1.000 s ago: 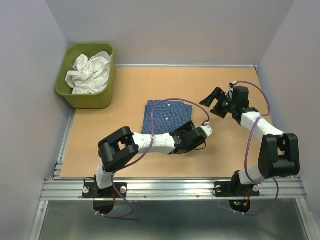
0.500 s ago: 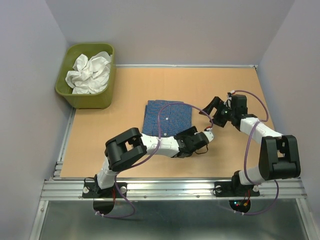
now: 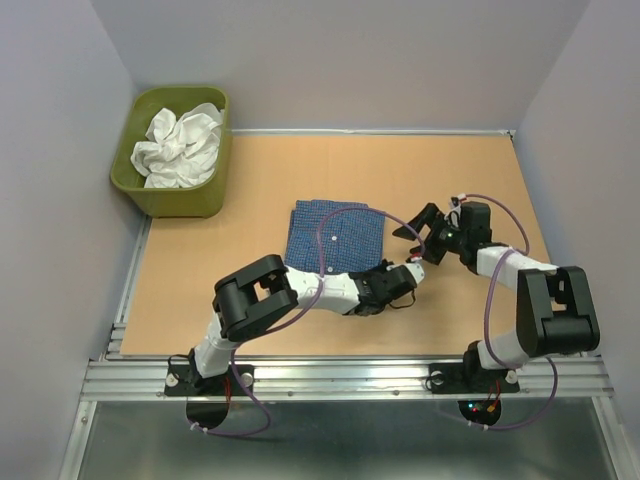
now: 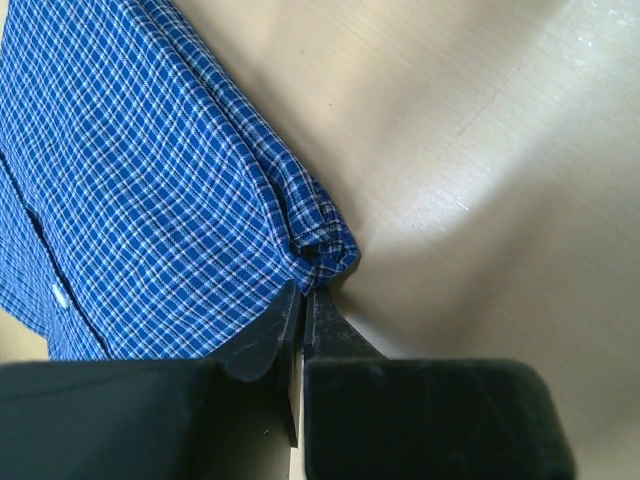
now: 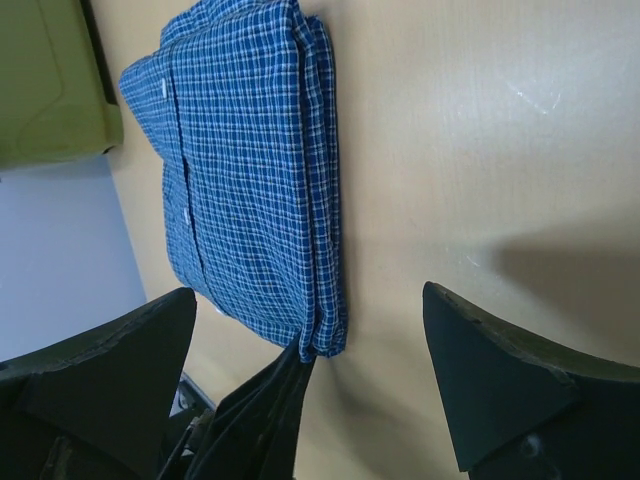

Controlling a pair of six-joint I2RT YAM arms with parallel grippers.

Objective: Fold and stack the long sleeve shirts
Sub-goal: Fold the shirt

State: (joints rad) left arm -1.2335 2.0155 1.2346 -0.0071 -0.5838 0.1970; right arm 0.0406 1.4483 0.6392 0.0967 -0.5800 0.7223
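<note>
One close view — left tool (image 4: pixel 302 300) pinching shirt (image 4: pixel 150 180) corner.

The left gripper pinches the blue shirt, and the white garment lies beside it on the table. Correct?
No. The white garment lies in the green tub, as the top view shows. The left gripper does pinch the blue shirt.
</note>
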